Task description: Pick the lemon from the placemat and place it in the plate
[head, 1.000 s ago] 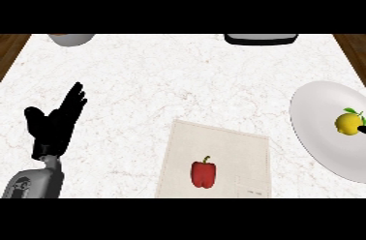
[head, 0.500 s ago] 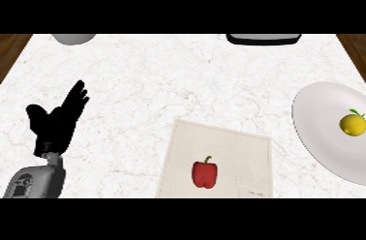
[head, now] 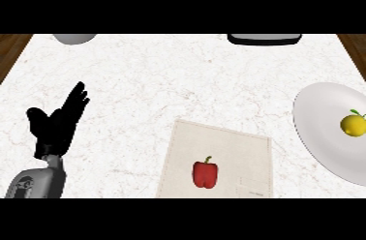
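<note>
The lemon (head: 352,124) is sitting inside the plate (head: 320,137), toward the view's right edge, its small green stem pointing up, so, judging from how things are lying, the placing step is looking complete and nothing of the task is appearing left to do. The plate is lying at the right side of the counter (head: 178,84), partly cut by the view's edge, near the placemat (head: 236,149) but not touching it. The placemat is lying at the lower middle of the counter, turned slightly askew, and it is carrying only 1 thing, a red bell pepper (head: 205,174), which is resting on its lower left part; the pepper is no part of the task and is likely serving as a distractor, which is explaining why it is lying there alone. The left hand (head: 61,125) is showing at the view's left, well apart from both placemat and plate, its fingers straight and spread upward with the thumb out to the side, holding nothing; this is reading as a resting pose, sensible since the plate is lying on the opposite side. The right hand is not showing at all, so I am not telling its state. At the counter's far edge, a grey bowl (head: 75,38) and a dark flat object (head: 265,39) are sitting, both cut by the view's top and well apart from everything else.
</note>
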`<state>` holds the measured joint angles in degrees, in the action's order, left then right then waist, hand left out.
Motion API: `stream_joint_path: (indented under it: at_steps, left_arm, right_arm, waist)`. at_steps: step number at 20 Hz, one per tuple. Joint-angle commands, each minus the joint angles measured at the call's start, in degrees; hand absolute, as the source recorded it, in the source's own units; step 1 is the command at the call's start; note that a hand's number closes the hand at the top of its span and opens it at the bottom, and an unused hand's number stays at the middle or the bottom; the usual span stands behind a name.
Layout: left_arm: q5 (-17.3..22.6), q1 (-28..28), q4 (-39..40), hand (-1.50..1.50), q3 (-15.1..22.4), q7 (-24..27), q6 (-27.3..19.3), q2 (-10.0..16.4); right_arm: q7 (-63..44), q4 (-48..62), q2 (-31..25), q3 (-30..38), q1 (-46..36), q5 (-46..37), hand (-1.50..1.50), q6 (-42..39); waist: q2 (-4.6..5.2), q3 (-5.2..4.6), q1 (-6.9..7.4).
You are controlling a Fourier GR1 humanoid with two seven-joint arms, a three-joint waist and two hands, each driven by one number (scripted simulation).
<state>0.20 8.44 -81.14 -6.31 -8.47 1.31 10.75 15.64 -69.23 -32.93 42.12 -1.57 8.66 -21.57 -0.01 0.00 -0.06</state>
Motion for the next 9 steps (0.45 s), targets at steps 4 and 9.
stream_joint_path:
  at_steps: [4,9]
  left_arm:
    - [-0.51,-1.92,-6.41,0.0,1.73,-4.96,-0.42,-1.36]
    - [-0.21,0.83,1.65,0.0,-0.84,1.23,0.89,-0.34]
  right_arm:
    - [6.07,8.6,-4.52,1.19,1.58,-2.33,-1.5,-1.81]
    - [12.0,16.12,-7.69,1.94,3.24,-3.53,-1.5,-4.91]
  waist:
    - [-0.05,0.02,0.12]
    - [0.03,0.01,-0.06]
